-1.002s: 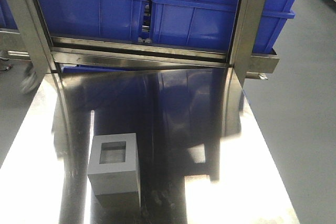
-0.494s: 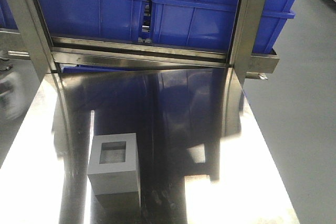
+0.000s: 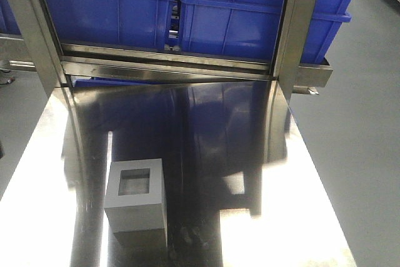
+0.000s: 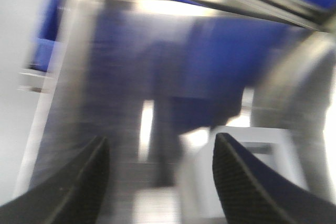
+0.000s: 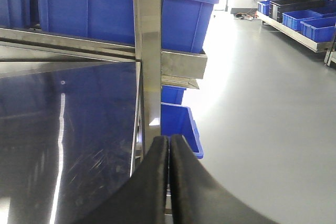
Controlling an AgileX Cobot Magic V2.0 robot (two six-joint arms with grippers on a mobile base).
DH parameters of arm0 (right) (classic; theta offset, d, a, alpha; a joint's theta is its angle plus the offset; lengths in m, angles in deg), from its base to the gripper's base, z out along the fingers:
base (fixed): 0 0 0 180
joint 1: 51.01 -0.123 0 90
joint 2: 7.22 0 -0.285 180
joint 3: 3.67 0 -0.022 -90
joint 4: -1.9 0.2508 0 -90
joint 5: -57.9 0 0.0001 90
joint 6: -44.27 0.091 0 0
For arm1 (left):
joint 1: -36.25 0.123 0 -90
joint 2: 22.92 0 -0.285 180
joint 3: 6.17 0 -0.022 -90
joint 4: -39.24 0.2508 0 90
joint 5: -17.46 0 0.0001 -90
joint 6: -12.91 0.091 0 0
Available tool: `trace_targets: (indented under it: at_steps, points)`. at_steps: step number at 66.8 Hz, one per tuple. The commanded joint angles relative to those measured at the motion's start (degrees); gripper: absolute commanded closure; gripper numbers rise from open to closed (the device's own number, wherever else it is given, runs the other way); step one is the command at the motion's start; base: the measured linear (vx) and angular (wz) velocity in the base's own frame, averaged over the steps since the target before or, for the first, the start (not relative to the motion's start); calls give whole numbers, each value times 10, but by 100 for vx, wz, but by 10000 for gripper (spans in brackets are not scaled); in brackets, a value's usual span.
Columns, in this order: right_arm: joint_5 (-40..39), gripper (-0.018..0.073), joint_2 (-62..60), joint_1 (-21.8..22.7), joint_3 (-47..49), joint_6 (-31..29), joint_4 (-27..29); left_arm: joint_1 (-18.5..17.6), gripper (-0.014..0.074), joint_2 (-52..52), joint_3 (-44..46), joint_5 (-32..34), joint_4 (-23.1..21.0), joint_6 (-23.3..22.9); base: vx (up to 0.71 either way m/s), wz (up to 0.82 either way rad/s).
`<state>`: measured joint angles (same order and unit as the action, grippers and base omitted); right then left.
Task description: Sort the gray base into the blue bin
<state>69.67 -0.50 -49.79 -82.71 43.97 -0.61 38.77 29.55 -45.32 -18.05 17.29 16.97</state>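
Observation:
The gray base stands on the steel table near its front left, with its square recessed window facing up. Neither gripper shows in the front view. The left wrist view is blurred by motion. In it my left gripper is open with nothing between its fingers, and the gray base lies just beyond and partly behind the right fingertip. My right gripper is shut on nothing at the table's right edge. Blue bins stand on the rack behind the table; which one is the task's blue bin I cannot tell.
The left rack bin holds red material. Steel uprights and a crossbar frame the table's far end. A smaller blue bin sits on the gray floor under the table's right side. More bins line a far shelf.
A blurred shape at the left edge of the front view slid down and out of sight. The gray base has not moved.

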Motion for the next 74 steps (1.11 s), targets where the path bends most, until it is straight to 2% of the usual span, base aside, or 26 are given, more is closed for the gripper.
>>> trace_targets:
  at_steps: [1, 6, 12, 18, 30, 37, 42, 58, 67, 74]
  points:
    - [-46, 564, -4, 4, -3, -4, -5, -5, 172, 37, 46, 3, -134, 95, 0, 0]
    - [-46, 564, -4, 4, -3, -4, -5, -5, 172, 70, 61, -19, -216, 156, 0, 0]
    - [-46, 564, -4, 4, -3, -4, -5, -6, 172, 106, 69, -41, -268, 203, 0, 0]
    - [-46, 564, -4, 4, -3, -4, -5, -25, 172, 143, 75, -49, -272, 215, 0, 0]
    - [-47, 564, -4, 4, -3, -4, -5, -116, 172, 190, 77, 1, -251, 209, 0, 0]
    - [-47, 564, -4, 4, -3, -4, -5, -164, 172, 214, 77, 41, -200, 160, 0, 0]
    - [-47, 564, -4, 4, -3, -4, -5, -191, 172, 231, 77, 68, -143, 96, 0, 0]
    - [-47, 564, -4, 4, -3, -4, -5, -268, 172, 280, 99, 86, 17, -63, 0, 0]
    - [-47, 564, -4, 4, -3, -4, -5, -290, 172, 310, 118, 77, 116, -164, 0, 0]
    - [-47, 564, -4, 4, -3, -4, -5, -290, 172, 325, 120, 62, 208, -261, 0, 0]
